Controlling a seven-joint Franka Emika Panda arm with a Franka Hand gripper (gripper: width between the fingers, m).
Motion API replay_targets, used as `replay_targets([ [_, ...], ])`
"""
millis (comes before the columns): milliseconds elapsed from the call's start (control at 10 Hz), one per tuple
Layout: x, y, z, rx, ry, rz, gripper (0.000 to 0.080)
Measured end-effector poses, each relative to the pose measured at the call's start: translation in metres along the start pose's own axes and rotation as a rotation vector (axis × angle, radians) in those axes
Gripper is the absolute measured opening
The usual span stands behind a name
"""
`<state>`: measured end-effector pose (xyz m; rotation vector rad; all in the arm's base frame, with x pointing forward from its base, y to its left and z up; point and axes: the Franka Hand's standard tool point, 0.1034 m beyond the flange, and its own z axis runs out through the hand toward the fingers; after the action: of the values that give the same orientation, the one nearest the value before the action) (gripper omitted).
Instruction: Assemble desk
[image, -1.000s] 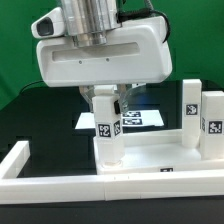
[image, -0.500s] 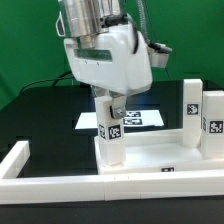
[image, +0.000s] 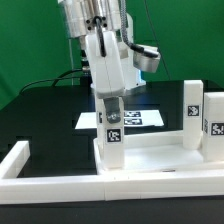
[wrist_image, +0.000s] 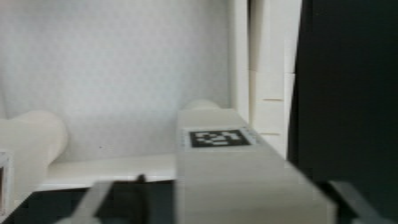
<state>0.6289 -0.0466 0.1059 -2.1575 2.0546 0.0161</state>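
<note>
Squarely upright: white leg (image: 112, 135) (tagged)

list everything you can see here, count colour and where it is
desk top: one, white, lying flat on the black table against the fence bar
legs: three in the exterior view, white with black tags; one upright at the top's near corner on the exterior view's left, under the tool; two upright at the exterior view's right
fence bar: one, white, L-shaped, along the front and up the exterior view's left
marker board: one, white with tags, flat on the table behind the desk top
table: one, black
backdrop: green
tool: one, white and grey arm, fingers either side of the left leg's upper end
</note>
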Motion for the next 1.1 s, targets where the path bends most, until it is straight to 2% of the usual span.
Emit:
replay_targets([
  [100,0.0,0.0,0.0,0.0,0.0,-0.027,0.0535],
  [200,-0.001,0.0,0.0,-0.001,0.0,-0.031,0.0614],
  [300,-0.002,0.001,0.001,-0.009,-0.003,-0.213,0.0614],
  [400,-0.007,0.005,0.003,-0.033,-0.021,-0.407,0.0642],
  [500,-0.011,0.006,0.004,-0.038,-0.025,-0.507,0.0648],
  [900,-0.008,0.006,0.004,-0.034,-0.027,-0.766,0.0649],
  [1100,0.002,0.0,-0.003,-0.053,-0.04,-1.184,0.0649],
])
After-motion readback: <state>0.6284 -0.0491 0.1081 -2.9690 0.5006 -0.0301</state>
